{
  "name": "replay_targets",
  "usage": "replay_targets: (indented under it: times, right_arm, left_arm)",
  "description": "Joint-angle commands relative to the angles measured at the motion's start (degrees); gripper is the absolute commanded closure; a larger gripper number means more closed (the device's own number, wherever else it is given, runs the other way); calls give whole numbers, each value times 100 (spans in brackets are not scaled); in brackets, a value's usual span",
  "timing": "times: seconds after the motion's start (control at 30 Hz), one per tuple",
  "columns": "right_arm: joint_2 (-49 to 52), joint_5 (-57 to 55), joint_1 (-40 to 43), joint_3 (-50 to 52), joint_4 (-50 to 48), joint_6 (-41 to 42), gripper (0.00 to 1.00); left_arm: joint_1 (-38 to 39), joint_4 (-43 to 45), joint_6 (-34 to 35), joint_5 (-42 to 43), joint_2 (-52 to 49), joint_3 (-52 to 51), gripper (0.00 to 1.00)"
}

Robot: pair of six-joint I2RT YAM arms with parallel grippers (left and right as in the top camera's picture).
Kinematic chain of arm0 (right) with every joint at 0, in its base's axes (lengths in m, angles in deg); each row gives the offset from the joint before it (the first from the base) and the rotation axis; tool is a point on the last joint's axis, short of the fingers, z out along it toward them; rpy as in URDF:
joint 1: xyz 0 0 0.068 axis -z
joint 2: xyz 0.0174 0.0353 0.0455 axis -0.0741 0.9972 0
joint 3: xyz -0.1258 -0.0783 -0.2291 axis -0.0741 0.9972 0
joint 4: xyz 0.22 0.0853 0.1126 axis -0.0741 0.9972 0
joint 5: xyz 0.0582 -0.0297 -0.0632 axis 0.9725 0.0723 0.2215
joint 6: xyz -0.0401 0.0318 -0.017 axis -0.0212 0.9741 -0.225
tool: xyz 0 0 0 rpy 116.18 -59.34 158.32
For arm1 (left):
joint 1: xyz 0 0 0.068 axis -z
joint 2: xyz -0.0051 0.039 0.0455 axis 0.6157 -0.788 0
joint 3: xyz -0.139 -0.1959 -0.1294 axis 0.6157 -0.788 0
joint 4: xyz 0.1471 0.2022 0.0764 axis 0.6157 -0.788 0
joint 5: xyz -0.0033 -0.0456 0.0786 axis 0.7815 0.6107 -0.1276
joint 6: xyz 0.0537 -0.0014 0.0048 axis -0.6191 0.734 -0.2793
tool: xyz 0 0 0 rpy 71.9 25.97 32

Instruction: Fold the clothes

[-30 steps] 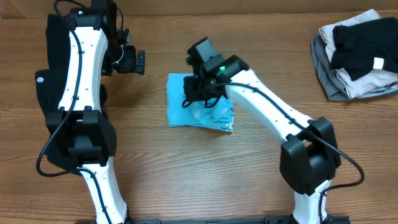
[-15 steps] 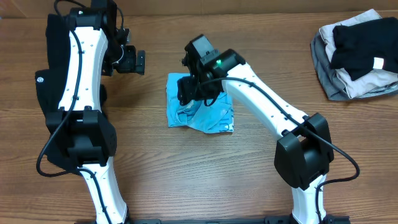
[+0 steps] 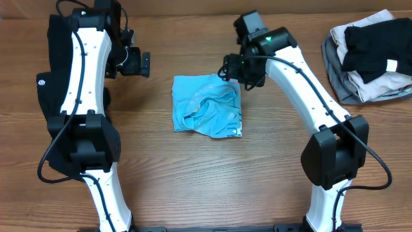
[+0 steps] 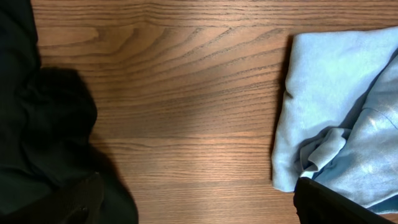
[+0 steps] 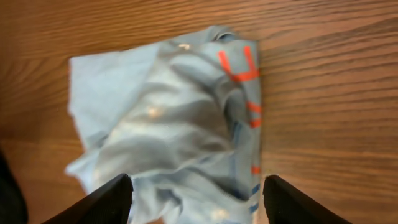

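Note:
The clothes' light blue T-shirt [image 3: 207, 106] lies in a rumpled, roughly square bundle mid-table, with red lettering [image 5: 239, 68] along one edge. My right gripper [image 3: 237, 69] hovers open above the bundle's far right corner. In the right wrist view the shirt [image 5: 168, 118] shows below and between the spread fingers [image 5: 102, 202] of the right gripper [image 5: 199, 202], untouched. My left gripper [image 3: 138, 62] hangs open to the shirt's far left, holding nothing. In its wrist view the left gripper [image 4: 199, 208] sees bare wood, with the shirt [image 4: 336, 106] at the right. A black garment [image 3: 55, 96] with a small white logo lies under the left arm.
A pile of grey, black and beige garments [image 3: 370, 55] sits at the back right corner. The black garment [image 4: 37, 124] fills the left side of the left wrist view. Wood table [image 3: 212, 174] surrounds the shirt.
My right gripper opened, let go of the blue shirt and moved up and away toward the back right. The shirt's top layer now lies loose and wrinkled. The left arm stayed still.

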Motion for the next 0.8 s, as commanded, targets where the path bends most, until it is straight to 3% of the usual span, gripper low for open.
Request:
replay_targets:
  times: [0.0, 0.6, 0.7, 0.77]
  right_arm:
    - [35, 256, -103, 481, -315, 85, 29]
    - [42, 424, -105, 1768, -1897, 125, 30]
    - [42, 426, -105, 1840, -2098, 98, 39]
    - [42, 428, -105, 1840, -2186, 81, 59]
  left_arm:
    - [-22, 11, -105, -11, 68, 118, 0]
    - [-22, -9, -105, -11, 68, 118, 0]
    - [-22, -9, -103, -9, 68, 118, 0]
    - [-22, -9, -105, -11, 68, 118, 0]
